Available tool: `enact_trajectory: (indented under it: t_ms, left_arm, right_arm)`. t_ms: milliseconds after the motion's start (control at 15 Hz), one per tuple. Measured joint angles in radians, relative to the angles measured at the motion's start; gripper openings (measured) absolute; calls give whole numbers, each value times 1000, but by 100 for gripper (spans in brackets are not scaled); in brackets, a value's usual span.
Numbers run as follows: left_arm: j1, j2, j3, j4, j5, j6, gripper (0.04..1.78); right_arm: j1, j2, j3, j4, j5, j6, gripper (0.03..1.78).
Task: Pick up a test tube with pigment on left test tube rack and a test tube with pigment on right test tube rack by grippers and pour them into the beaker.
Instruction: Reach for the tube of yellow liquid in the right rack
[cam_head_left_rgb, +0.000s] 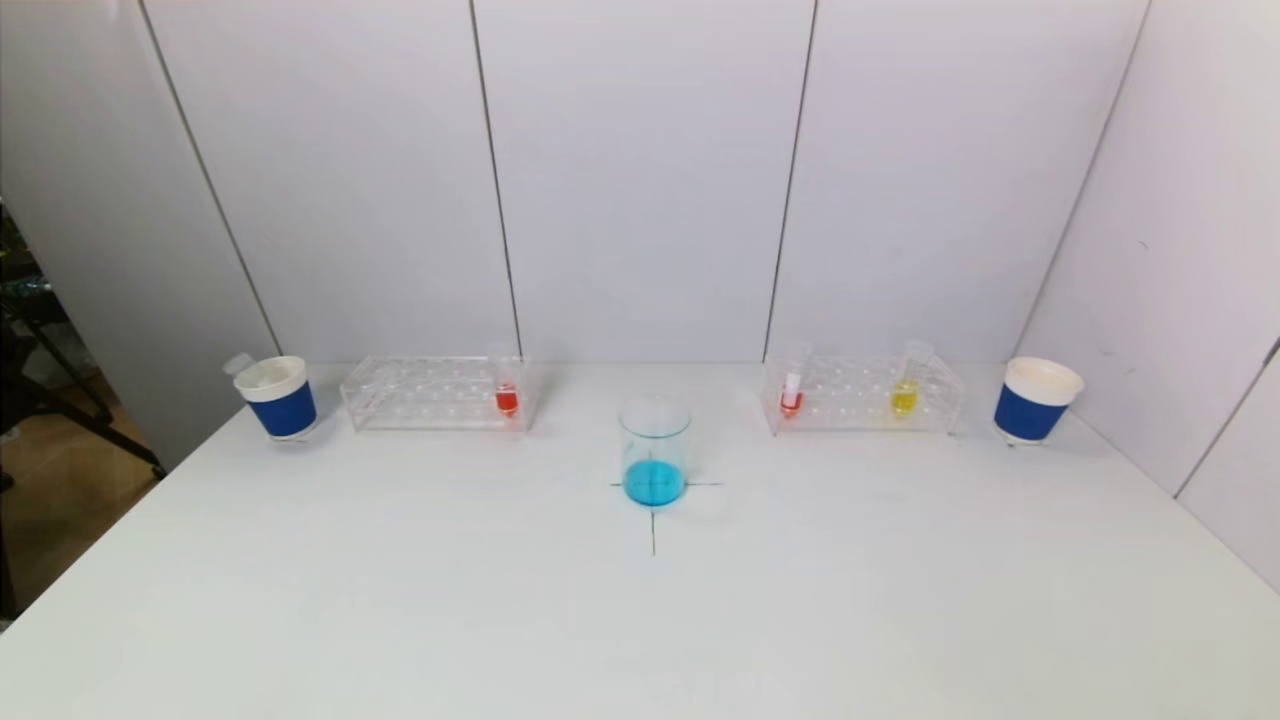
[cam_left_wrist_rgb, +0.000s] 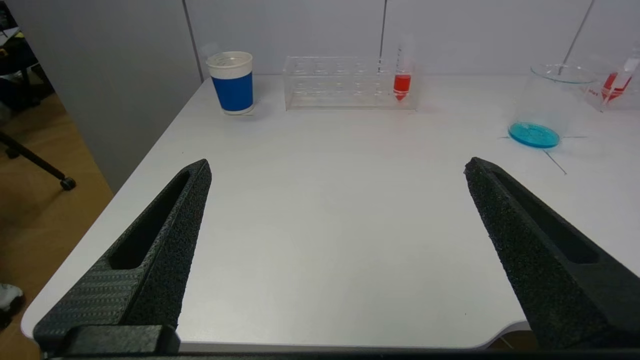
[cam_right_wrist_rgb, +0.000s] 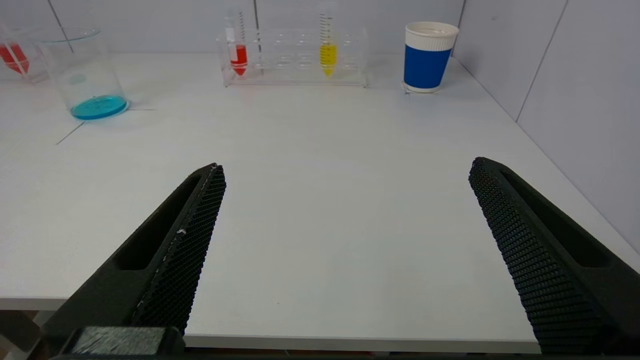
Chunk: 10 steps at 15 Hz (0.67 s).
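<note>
A glass beaker (cam_head_left_rgb: 654, 452) with blue liquid stands at the table's middle on a cross mark. The clear left rack (cam_head_left_rgb: 432, 392) holds one tube of red pigment (cam_head_left_rgb: 506, 385) at its right end. The clear right rack (cam_head_left_rgb: 862, 395) holds a red tube (cam_head_left_rgb: 792, 390) and a yellow tube (cam_head_left_rgb: 906, 385). Neither gripper shows in the head view. My left gripper (cam_left_wrist_rgb: 337, 167) is open and empty over the near left table edge, far from the red tube (cam_left_wrist_rgb: 402, 75). My right gripper (cam_right_wrist_rgb: 346, 167) is open and empty over the near right edge, far from the yellow tube (cam_right_wrist_rgb: 327, 47).
A blue-and-white paper cup (cam_head_left_rgb: 278, 397) stands left of the left rack, with an empty tube in it. Another cup (cam_head_left_rgb: 1035, 399) stands right of the right rack. White walls close the back and right; the table's left edge drops to the floor.
</note>
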Motion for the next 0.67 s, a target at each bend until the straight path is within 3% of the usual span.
enact_trajectory:
  t_ms: [333,533,667]
  left_arm:
    - [-11,-89,152,-11,5,78,177]
    - [-12,-101,235,-120,-6,99,177]
    - [-11,-101,260,-118,-18,89,177]
  right_arm:
    - [0,0,0,0,0,0,177]
    - [0,0,0,0,0,0,177]
    - [0,0,0,0,0,0,177]
